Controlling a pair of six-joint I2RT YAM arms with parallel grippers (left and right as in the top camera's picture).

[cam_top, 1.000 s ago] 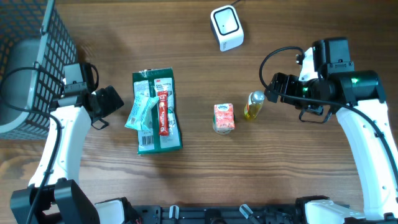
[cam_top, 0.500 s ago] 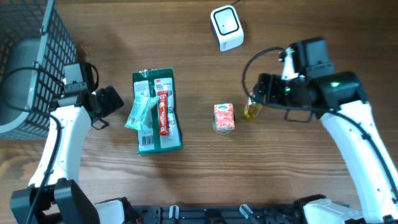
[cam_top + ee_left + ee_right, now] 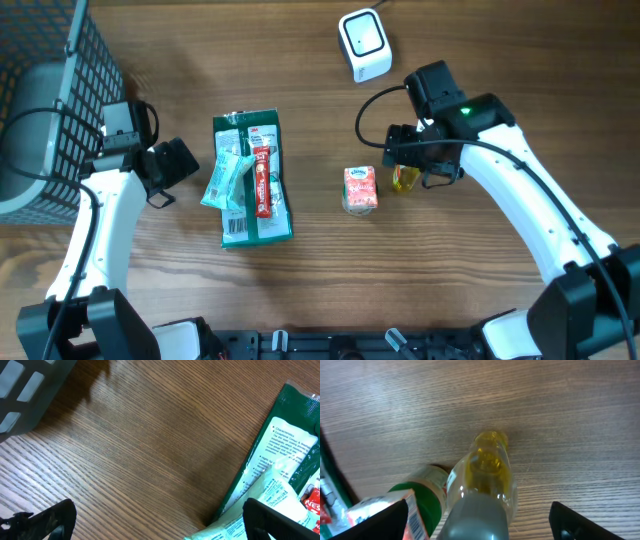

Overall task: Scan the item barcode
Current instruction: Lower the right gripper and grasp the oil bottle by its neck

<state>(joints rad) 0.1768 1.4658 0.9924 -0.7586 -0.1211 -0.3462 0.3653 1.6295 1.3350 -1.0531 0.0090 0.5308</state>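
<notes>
Inside R tool (image 3: 477, 512): bottle (image 3: 482, 467), side gaps

Bottle (image 3: 404, 180) just right of carton (image 3: 360, 190), scanner (image 3: 364, 43) behind, packets (image 3: 250, 180) left, basket (image 3: 92, 62) far left

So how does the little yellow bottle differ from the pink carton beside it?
The bottle is clear, rounded and holds yellow liquid; the carton is boxy with pink print. The bottle sits between the open fingers of the right claw; the carton is off to the side, untouched. A barcode shows on the carton in the right wrist view, none on the bottle. Both are small; the bottle rests on the wooden table, the carton on a round container.
</notes>
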